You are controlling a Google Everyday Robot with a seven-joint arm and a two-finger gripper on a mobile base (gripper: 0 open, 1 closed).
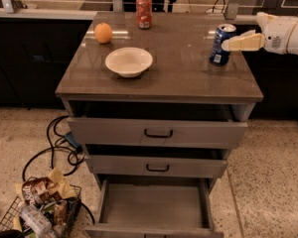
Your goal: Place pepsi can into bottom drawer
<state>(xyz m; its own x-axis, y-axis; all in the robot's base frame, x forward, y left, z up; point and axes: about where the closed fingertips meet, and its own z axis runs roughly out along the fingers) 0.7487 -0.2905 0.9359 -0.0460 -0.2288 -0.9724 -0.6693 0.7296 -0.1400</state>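
Note:
The pepsi can, blue with a silver top, stands upright on the cabinet top near its right edge. My gripper, cream-coloured on a white arm, reaches in from the right at can height, and its tip overlaps the can's right side. The bottom drawer is pulled out at the foot of the cabinet, and its plain grey inside holds nothing. The two upper drawers, with black handles, are pulled out a little.
On the cabinet top are a white bowl, an orange and a red-orange soda can. A wire basket of snack packets and black cables lie on the floor to the left.

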